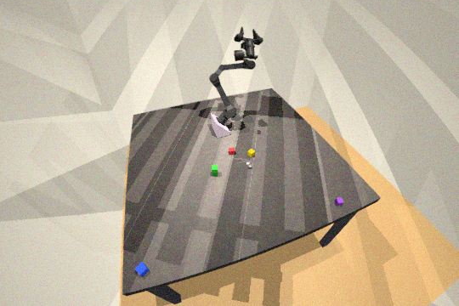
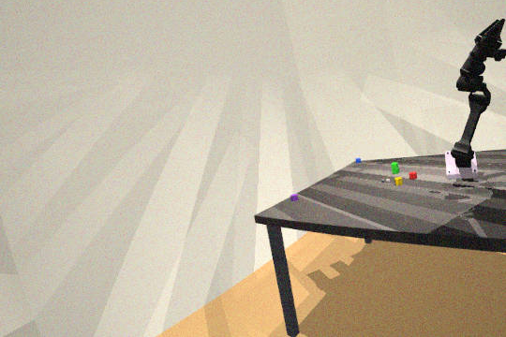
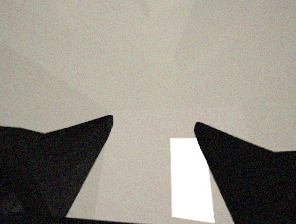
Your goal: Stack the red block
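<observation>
While my gripper (image 1: 248, 31) (image 2: 502, 21) (image 3: 154, 123) points up, high above table (image 1: 191, 199) (image 2: 375, 219), fingers spread wide, nothing between. Landmark: green tower (image 1: 214, 170) (image 2: 394, 168), upright on table. Red block (image 1: 231, 151) (image 2: 412, 175) on table near tower, apart from it, on side toward my arm base. Yellow block (image 1: 251, 153) (image 2: 398, 182) also near tower, slightly farther than red. Blue block (image 1: 142, 269) (image 2: 358, 160) and purple block (image 1: 339, 201) (image 2: 294, 197) well apart from tower.

Yellow blk (image 1: 251, 153) (image 2: 398, 182), blue blk (image 1: 142, 269) (image 2: 358, 160) & purple blk (image 1: 339, 201) (image 2: 294, 197) on dark tbl (image 1: 280, 190) (image 2: 347, 210).
</observation>
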You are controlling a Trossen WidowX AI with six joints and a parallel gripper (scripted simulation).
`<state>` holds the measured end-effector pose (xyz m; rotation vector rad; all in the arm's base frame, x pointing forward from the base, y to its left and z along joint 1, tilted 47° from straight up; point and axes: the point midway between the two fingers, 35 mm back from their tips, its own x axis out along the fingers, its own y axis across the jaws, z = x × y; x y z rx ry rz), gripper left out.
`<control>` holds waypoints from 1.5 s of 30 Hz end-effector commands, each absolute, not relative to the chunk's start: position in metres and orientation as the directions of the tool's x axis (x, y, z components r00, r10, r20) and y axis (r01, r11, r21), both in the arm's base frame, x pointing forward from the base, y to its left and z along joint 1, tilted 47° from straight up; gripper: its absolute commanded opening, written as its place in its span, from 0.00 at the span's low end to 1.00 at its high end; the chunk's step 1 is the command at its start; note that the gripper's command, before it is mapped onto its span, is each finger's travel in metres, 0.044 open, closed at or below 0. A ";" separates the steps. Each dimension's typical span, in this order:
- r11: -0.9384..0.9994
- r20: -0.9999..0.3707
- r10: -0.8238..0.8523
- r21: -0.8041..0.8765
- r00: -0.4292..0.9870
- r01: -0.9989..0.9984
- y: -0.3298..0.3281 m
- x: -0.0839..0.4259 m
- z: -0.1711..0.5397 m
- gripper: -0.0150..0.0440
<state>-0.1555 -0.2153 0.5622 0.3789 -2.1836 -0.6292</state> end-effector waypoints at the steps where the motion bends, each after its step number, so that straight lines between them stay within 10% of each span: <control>1: 0.833 0.633 -0.459 0.550 -0.624 -0.055 -0.214 -0.155 0.563 0.98; 22: 0.892 0.886 0.440 -0.412 -0.148 0.187 0.086 -0.001 0.637 1.00; 31: 0.694 0.669 0.686 -0.720 0.286 0.018 0.163 0.148 0.579 1.00; 45: 0.556 0.128 0.651 -0.752 0.748 -0.355 0.151 0.331 0.420 1.00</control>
